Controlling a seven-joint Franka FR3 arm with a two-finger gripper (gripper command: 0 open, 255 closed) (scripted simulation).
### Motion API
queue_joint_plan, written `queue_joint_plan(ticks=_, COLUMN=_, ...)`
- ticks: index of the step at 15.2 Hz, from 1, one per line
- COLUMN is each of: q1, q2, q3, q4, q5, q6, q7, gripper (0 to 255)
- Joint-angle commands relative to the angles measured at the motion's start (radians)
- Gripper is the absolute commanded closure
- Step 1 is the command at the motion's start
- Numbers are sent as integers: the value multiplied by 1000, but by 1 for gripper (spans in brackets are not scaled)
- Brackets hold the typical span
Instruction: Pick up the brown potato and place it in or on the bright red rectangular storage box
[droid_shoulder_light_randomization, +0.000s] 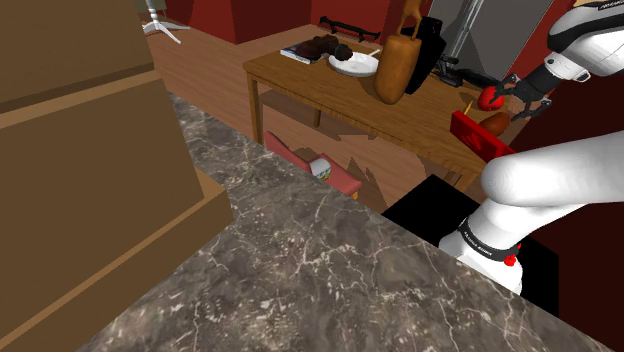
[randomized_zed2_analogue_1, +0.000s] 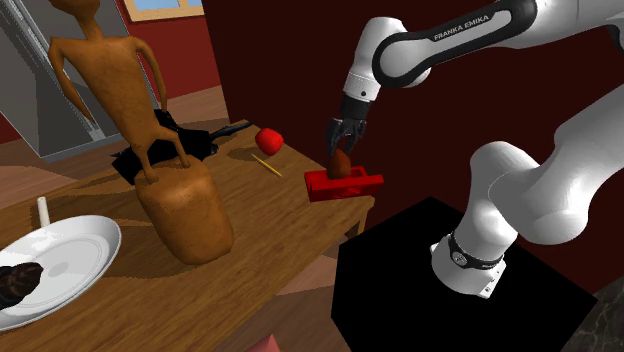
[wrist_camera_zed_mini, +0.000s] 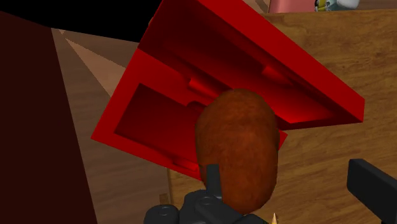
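The all-black claw (randomized_zed2_analogue_1: 341, 149) hangs directly over the bright red rectangular storage box (randomized_zed2_analogue_1: 350, 188), which sits at the corner of the brown wooden counter (randomized_zed2_analogue_1: 280, 230) nearest the black stand (randomized_zed2_analogue_1: 430, 290). The brown oval potato (randomized_zed2_analogue_1: 341, 166) stands upright between the claw's 2 fingers. In the second exterior view its lower end is level with the box's rim, and it is impossible to tell whether it rests on the box's floor or hangs just above it. In the wrist view the fingers are spread apart. 1 finger (wrist_camera_zed_mini: 212, 181) overlaps the potato's lower side, while the other finger (wrist_camera_zed_mini: 374, 191), cut off by the picture's edge, stands clear of the potato with bare counter between them. There the potato covers part of the box's near wall and hollow, and the claw's dark body hides its base. In the shoulder view the white arm's rounded link (droid_shoulder_light_randomization: 545, 175) covers the box's near end, and a grey veined stone slab (droid_shoulder_light_randomization: 330, 280) lies in the foreground. A small red round object (randomized_zed2_analogue_1: 268, 138) lies well apart from the box, between it and a tall brown carved figure (randomized_zed2_analogue_1: 185, 215). A white plate (randomized_zed2_analogue_1: 70, 250) is cut off at the picture's edge.
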Motion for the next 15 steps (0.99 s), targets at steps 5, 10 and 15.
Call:
queue_joint_plan(ticks=5, q1=-10, q2=-20, q3=9, q4=20, q5=-7, q6=-39, q7=6, gripper=0)
queue_joint_plan(ticks=10, q1=-32, q2=-65, q3=29, q4=81, q5=-19, q6=-146, q7=17, gripper=0)
queue_joint_plan(ticks=15, q1=-32, q2=-65, q3=29, q4=81, q5=-19, q6=-146, q7=17, gripper=0)
